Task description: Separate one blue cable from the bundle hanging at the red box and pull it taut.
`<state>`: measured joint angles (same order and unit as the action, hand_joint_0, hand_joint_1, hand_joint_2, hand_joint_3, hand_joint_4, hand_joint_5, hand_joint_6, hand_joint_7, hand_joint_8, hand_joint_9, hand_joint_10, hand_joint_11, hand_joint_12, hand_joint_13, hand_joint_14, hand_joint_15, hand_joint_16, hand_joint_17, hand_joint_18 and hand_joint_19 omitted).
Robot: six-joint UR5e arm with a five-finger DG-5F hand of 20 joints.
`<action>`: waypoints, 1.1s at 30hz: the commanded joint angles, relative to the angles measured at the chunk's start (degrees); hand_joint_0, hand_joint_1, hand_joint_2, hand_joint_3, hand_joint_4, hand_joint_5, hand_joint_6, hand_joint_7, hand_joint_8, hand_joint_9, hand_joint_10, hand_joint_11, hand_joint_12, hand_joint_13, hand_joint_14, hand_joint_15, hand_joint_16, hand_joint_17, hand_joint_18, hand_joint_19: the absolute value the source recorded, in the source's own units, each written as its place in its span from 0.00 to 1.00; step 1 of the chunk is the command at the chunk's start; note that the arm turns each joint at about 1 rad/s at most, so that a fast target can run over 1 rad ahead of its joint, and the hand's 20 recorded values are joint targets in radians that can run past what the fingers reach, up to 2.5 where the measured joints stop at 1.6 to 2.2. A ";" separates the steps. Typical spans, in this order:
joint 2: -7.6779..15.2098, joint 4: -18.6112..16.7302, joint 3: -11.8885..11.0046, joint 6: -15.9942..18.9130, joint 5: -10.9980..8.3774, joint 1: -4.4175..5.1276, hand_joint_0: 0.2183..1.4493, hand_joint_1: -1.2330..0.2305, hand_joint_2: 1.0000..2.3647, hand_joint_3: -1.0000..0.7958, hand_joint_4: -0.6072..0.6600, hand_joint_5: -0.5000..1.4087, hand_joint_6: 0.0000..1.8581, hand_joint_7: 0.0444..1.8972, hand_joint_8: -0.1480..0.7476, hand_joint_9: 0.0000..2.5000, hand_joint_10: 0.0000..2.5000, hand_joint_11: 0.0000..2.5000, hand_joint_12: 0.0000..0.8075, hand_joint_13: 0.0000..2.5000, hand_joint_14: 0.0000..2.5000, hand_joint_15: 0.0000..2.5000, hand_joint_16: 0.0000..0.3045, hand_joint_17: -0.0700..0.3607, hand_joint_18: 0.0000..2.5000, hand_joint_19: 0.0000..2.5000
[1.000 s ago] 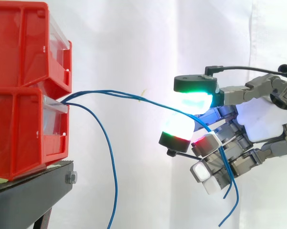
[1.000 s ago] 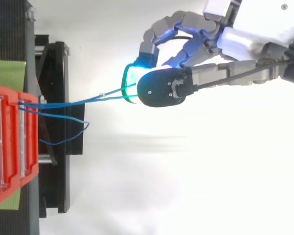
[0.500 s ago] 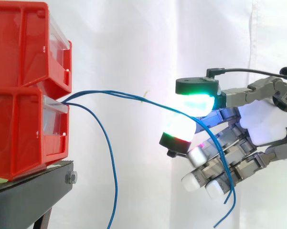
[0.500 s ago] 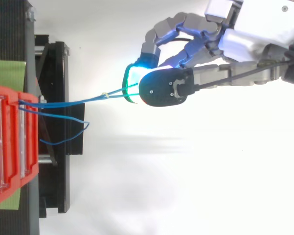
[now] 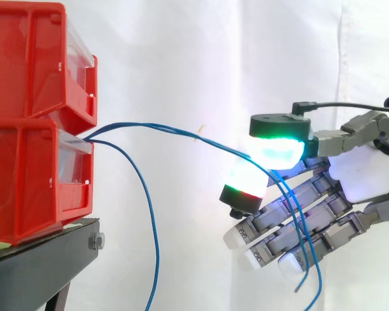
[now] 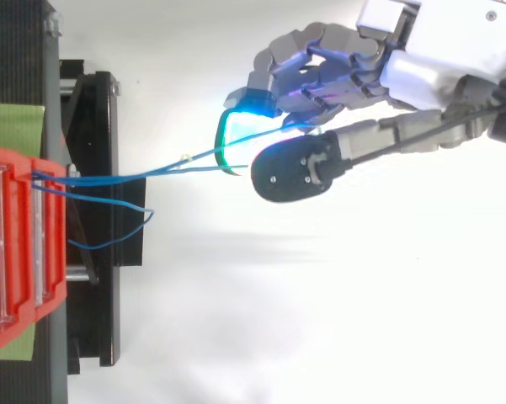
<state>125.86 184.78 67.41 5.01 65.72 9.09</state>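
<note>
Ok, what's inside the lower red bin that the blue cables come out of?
The blue cables pass over the clear front panel into the lower red bin. Their inner ends, and anything else inside, are covered by the red wall.

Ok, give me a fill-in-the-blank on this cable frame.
The thin blue cables leave the ____ red plastic bin. ____ of them reach the robot hand. Another hangs down beside the ____ metal stand.
Missing: lower; two; black.

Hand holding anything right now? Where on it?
Cannot tell: two blue cables pass through the hand near their free ends; grip unclear.
</note>
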 commanded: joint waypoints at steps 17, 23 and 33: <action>0.00 0.14 0.00 0.00 -0.24 0.05 0.27 0.47 0.00 0.28 0.52 0.15 0.46 0.47 0.46 0.26 0.01 0.16 0.40 0.17 0.00 0.07 0.16 0.41 0.20 0.18; 0.00 0.14 0.00 0.00 -0.15 0.05 0.32 0.52 0.00 0.29 0.51 0.15 0.47 0.49 0.46 0.27 0.01 0.17 0.40 0.18 0.00 0.07 0.15 0.41 0.20 0.18; 0.00 0.14 0.00 0.00 0.02 0.05 0.32 0.38 0.02 0.46 0.51 0.15 0.49 0.53 0.47 0.27 0.01 0.19 0.40 0.18 0.00 0.08 0.16 0.41 0.21 0.18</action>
<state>125.86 184.92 67.41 5.01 65.74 9.15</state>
